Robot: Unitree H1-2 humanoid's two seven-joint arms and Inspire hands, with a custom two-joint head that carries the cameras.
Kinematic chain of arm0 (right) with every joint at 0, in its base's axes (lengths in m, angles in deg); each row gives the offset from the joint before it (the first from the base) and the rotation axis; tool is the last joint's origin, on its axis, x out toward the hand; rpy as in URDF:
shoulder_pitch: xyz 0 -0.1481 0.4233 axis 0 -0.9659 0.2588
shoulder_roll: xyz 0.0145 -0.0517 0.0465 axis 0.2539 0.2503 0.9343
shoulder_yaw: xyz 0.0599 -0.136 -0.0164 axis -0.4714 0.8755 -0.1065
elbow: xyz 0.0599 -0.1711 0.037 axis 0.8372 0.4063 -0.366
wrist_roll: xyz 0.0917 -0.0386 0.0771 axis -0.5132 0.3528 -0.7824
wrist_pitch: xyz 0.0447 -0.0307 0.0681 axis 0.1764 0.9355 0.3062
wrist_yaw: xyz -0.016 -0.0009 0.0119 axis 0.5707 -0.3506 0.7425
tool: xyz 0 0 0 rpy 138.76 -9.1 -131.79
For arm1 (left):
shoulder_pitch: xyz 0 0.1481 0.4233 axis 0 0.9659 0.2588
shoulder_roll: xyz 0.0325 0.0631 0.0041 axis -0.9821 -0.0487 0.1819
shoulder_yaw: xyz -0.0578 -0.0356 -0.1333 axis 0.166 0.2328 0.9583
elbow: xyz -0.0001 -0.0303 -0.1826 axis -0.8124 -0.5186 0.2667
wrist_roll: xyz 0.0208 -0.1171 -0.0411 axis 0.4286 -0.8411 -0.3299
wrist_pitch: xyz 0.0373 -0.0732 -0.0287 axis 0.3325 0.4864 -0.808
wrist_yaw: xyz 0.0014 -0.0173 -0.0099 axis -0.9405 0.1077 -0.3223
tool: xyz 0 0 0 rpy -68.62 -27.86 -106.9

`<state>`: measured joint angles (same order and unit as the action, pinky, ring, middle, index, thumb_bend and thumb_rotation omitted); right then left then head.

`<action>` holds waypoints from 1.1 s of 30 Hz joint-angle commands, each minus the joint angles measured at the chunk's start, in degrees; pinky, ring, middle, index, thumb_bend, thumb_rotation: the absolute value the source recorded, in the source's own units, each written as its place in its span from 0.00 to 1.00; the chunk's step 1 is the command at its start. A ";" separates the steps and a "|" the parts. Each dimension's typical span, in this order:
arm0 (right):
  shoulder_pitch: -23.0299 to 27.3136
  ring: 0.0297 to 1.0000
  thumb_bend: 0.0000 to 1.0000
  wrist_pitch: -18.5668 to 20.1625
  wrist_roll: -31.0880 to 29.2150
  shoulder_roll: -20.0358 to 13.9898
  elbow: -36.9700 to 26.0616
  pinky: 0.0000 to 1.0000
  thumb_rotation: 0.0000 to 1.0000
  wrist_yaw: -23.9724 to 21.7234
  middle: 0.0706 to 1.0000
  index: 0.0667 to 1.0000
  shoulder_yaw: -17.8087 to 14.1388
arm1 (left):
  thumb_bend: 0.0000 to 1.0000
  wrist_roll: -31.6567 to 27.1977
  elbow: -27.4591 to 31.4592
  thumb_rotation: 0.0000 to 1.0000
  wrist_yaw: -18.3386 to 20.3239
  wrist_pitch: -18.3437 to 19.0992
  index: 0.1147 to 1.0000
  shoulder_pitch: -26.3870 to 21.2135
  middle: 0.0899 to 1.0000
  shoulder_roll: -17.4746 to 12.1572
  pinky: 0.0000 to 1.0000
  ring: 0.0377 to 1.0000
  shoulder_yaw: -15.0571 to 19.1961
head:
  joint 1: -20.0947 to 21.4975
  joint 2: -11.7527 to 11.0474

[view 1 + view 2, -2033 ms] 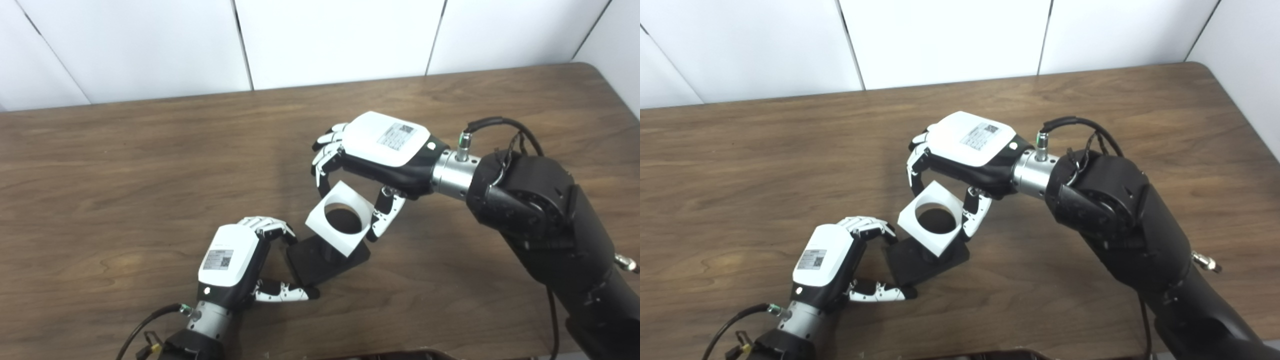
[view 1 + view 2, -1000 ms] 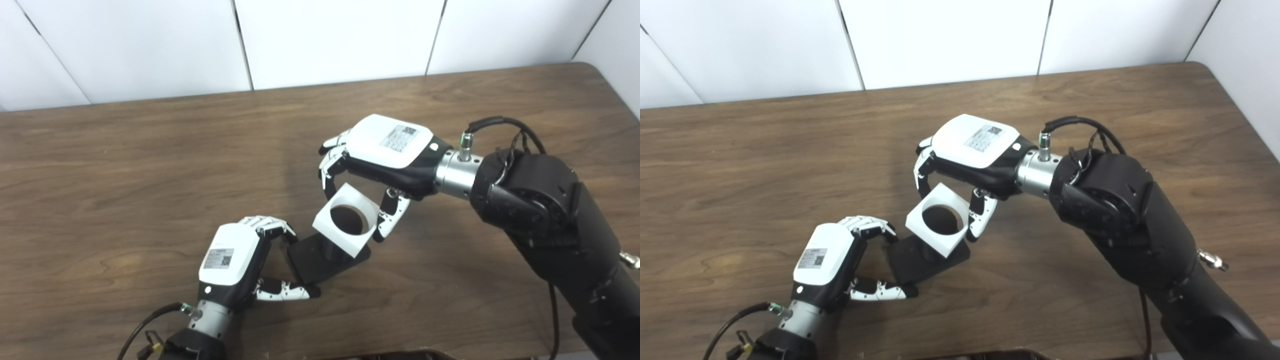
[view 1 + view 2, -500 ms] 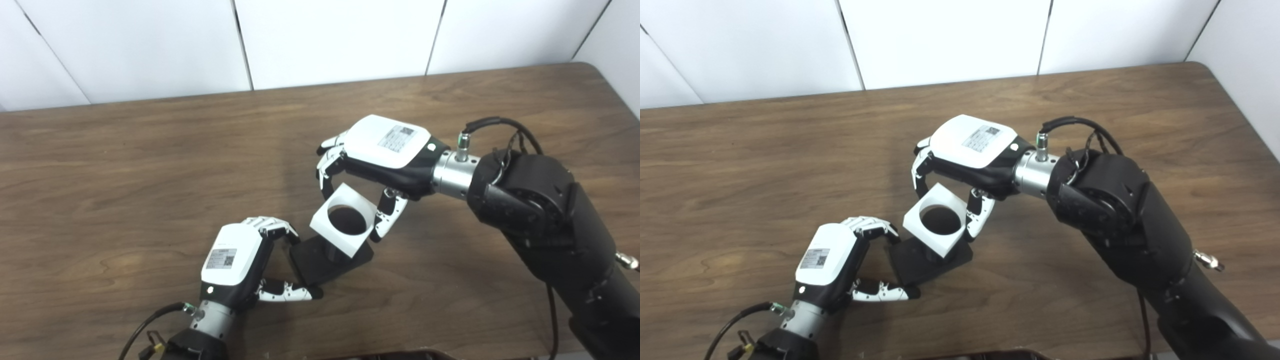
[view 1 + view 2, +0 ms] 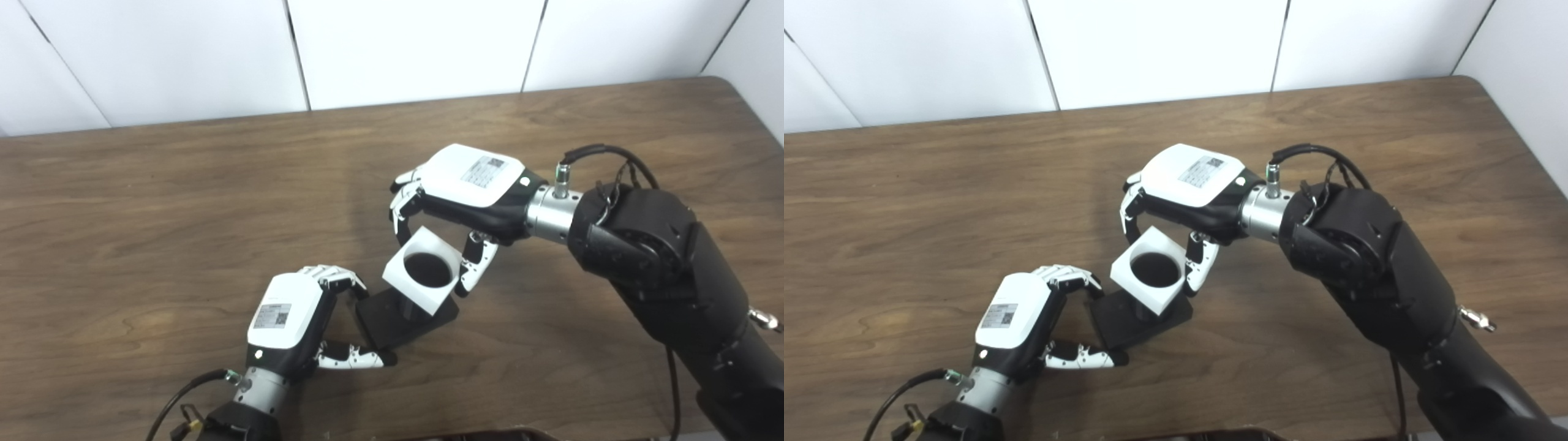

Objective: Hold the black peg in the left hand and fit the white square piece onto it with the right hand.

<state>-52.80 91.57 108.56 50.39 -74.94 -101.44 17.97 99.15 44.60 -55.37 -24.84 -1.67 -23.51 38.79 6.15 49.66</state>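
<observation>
Right robot hand (image 4: 471,193) grips white square piece (image 4: 422,278) above black peg (image 4: 401,321).

**White piece drops lower over the peg**

The right hand (image 4: 456,205) now holds the white square piece (image 4: 422,278) a bit lower and flatter than before, its hole more over the black peg (image 4: 407,315). The left hand (image 4: 291,324) shifts slightly right with the peg
</observation>
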 commanded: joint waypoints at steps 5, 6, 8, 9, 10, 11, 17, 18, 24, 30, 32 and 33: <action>1.52 0.85 0.52 -2.85 0.05 -1.30 -0.67 0.81 0.13 1.77 0.72 0.45 -1.10 | 0.52 0.53 1.35 0.05 -0.02 -0.43 0.42 -0.24 0.66 0.39 0.74 0.73 -0.60 | -0.03 0.08; 1.50 0.85 0.52 -3.00 0.16 -1.36 -0.66 0.81 0.13 1.63 0.72 0.45 -1.02 | 0.52 0.53 1.40 0.05 0.01 -0.41 0.42 -0.24 0.66 0.43 0.74 0.72 -0.59 | -0.08 0.11; 1.38 0.85 0.52 -3.15 0.34 -1.35 -0.64 0.80 0.13 1.56 0.72 0.45 -0.86 | 0.52 0.54 1.53 0.05 0.11 -0.34 0.42 -0.22 0.65 0.51 0.73 0.72 -0.55 | -0.10 0.14; 1.37 0.85 0.52 -2.86 0.47 -1.30 -0.78 0.80 0.13 1.12 0.72 0.45 -0.68 | 0.52 0.50 1.54 0.05 0.06 -0.36 0.42 -0.19 0.66 0.56 0.73 0.72 -0.52 | -0.04 0.13; 1.35 0.85 0.52 -2.55 0.51 -1.27 -0.93 0.81 0.13 0.64 0.72 0.45 -0.50 | 0.52 0.46 1.54 0.05 0.03 -0.36 0.42 -0.17 0.66 0.61 0.73 0.72 -0.49 | -0.07 0.06; 1.33 0.85 0.52 -2.39 0.51 -1.24 -1.04 0.81 0.13 0.30 0.72 0.45 -0.34 | 0.52 0.47 1.54 0.05 0.03 -0.36 0.42 -0.15 0.66 0.63 0.73 0.72 -0.47 | -0.07 0.06; 0.62 0.85 0.52 -2.63 1.39 -0.95 -1.19 0.82 0.13 -0.33 0.73 0.45 0.85 | 0.52 0.28 1.54 0.05 -0.01 -0.44 0.42 -0.18 0.66 0.61 0.75 0.73 -0.33 | 0.01 -0.04; 0.55 0.86 0.52 -2.74 1.66 -0.94 -1.18 0.82 0.13 -0.38 0.73 0.45 1.15 | 0.52 0.25 1.53 0.05 -0.03 -0.44 0.42 -0.19 0.65 0.62 0.75 0.73 -0.32 | 0.01 -0.04; 0.52 0.87 0.52 -2.16 3.37 -1.09 -1.40 0.82 0.14 -2.33 0.75 0.45 2.29 | 0.52 0.51 1.27 0.04 -0.11 -0.48 0.42 -0.33 0.65 0.73 0.76 0.73 -0.43 | 0.28 -0.15; 0.30 0.87 0.52 -2.07 4.04 -1.20 -1.41 0.80 0.14 -3.13 0.76 0.46 1.96 | 0.52 0.88 1.15 0.05 -0.05 -0.31 0.42 -0.49 0.65 0.90 0.75 0.73 -0.62 | 0.14 -0.17; 0.20 0.87 0.52 -1.85 3.98 -1.14 -1.51 0.80 0.14 -3.34 0.76 0.46 1.77 | 0.52 0.80 1.21 0.05 0.13 -0.22 0.42 -0.50 0.66 0.91 0.75 0.73 -0.60 | 0.12 -0.16; 0.14 0.87 0.52 -1.76 3.92 -1.11 -1.53 0.81 0.15 -3.38 0.76 0.46 1.67 | 0.52 0.80 1.23 0.05 0.19 -0.20 0.42 -0.51 0.66 0.92 0.75 0.73 -0.60 | 0.17 -0.22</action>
<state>-53.66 89.85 112.22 49.63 -74.94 -105.02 20.64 99.87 44.61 -55.00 -25.00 -1.64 -22.75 38.14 6.24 49.40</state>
